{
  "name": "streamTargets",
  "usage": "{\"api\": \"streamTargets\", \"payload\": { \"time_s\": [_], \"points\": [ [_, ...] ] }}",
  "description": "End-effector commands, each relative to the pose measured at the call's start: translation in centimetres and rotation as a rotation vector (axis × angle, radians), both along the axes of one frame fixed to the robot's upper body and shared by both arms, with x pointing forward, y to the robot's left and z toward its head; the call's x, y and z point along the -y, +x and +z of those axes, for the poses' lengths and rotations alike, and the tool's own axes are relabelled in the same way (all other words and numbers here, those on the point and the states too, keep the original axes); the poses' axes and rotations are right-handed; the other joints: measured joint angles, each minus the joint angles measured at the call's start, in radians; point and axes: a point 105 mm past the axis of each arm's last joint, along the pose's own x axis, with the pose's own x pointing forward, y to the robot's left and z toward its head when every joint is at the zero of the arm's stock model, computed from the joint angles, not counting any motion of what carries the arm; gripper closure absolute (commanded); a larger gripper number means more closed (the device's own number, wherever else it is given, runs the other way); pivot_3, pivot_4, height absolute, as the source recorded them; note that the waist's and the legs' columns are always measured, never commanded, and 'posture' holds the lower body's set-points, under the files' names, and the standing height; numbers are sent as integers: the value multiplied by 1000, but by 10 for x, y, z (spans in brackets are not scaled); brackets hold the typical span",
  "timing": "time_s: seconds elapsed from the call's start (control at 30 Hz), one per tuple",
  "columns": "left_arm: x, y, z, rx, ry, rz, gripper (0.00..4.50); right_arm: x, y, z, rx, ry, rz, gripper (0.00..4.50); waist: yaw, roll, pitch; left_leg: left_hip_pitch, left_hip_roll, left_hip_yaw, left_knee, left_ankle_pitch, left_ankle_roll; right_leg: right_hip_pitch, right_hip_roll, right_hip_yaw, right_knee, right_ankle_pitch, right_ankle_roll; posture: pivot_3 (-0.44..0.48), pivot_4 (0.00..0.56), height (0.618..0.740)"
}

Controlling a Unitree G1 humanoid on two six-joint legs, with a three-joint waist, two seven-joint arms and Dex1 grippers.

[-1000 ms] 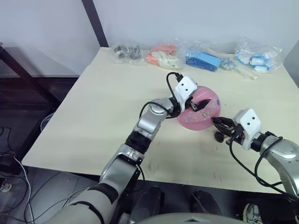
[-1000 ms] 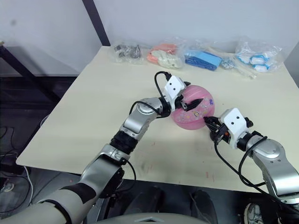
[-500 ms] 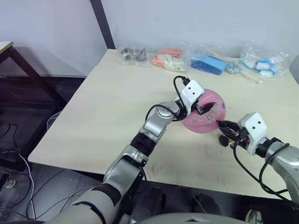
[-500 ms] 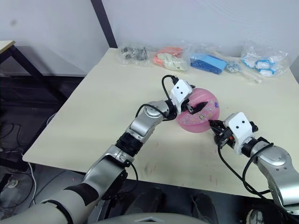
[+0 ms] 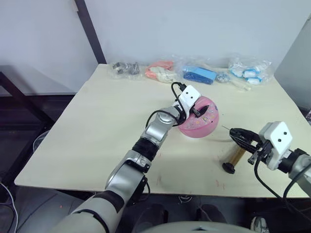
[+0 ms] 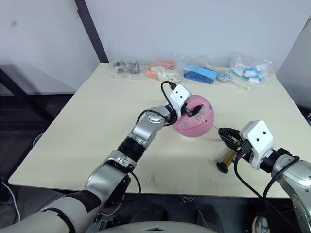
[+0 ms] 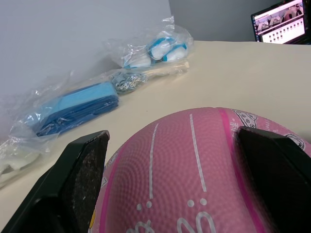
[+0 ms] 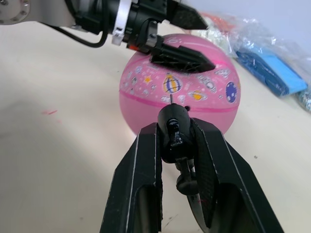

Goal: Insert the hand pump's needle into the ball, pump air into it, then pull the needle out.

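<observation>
The pink ball (image 5: 198,124) with cartoon prints rests near the table's middle. My left gripper (image 5: 198,109) straddles its top, one finger (image 7: 80,179) on each side, shut on it. To the right, clear of the ball, my right gripper (image 5: 237,134) is shut on the black fitting (image 8: 173,122) at the hose end. The thin needle (image 8: 171,99) sticks out toward the ball and does not touch it. The hand pump (image 5: 234,158), brass barrel and black cap, is upright below my right gripper.
Several plastic bags line the table's far edge: metal parts (image 5: 123,68), orange items (image 5: 159,71), a blue pack (image 5: 199,75), white and blue items (image 5: 248,73). The table's front edge (image 5: 194,187) runs just below the pump.
My right gripper has drawn back to the right with the needle fitting, opening a gap to the ball. The pump is now partly in view. The camera view has shifted.
</observation>
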Motion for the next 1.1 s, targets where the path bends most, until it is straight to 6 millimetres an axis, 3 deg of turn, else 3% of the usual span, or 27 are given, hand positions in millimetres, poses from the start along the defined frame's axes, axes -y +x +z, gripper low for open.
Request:
{"api": "streamTargets", "payload": {
  "time_s": [0.03,0.17,0.33,0.5,0.6,0.73,0.83,1.1],
  "points": [
    [-53,-18,-116,-340,248,137,0,12,5,7,61,-14,-58,4131,0,0,0,0,-1,0,0,0,0,-1,0,0,0,1,1,0,150,740],
    [-42,-18,-100,-294,186,67,0,22,13,-1,67,1,-139,4131,-2,1,1,0,-1,0,0,0,0,-1,0,1,0,1,1,0,150,740],
    [-31,-15,-65,-191,90,-27,0,35,27,-11,75,29,-260,4131,-2,2,4,-3,-1,-1,0,0,0,-6,0,1,0,0,0,0,150,740],
    [-27,-9,-27,-100,22,-94,0,39,36,-23,62,48,-314,4131,-1,15,20,-6,-2,-2,-1,1,0,-15,0,1,2,4,3,0,150,740],
    [-22,-9,6,-41,-39,-154,0,37,40,-25,64,73,-323,4131,-3,18,23,-15,-2,-2,-2,3,4,-25,1,1,3,4,3,0,150,740],
    [-19,-13,33,2,-69,-227,0,35,43,-25,71,87,-318,4131,-4,13,33,-33,-4,-2,0,8,-2,-45,3,2,4,13,-11,0,150,740],
    [-20,-17,60,31,-117,-279,0,33,45,-23,81,102,-306,4131,-4,14,43,-38,-5,-3,1,9,-3,-49,3,3,4,14,-14,0,150,740],
    [-33,-39,104,68,-158,-451,0,40,50,-26,83,112,-319,4131,-10,18,55,-53,-5,-1,0,9,-4,-65,3,4,5,15,-15,0,150,740]
  ]
}}
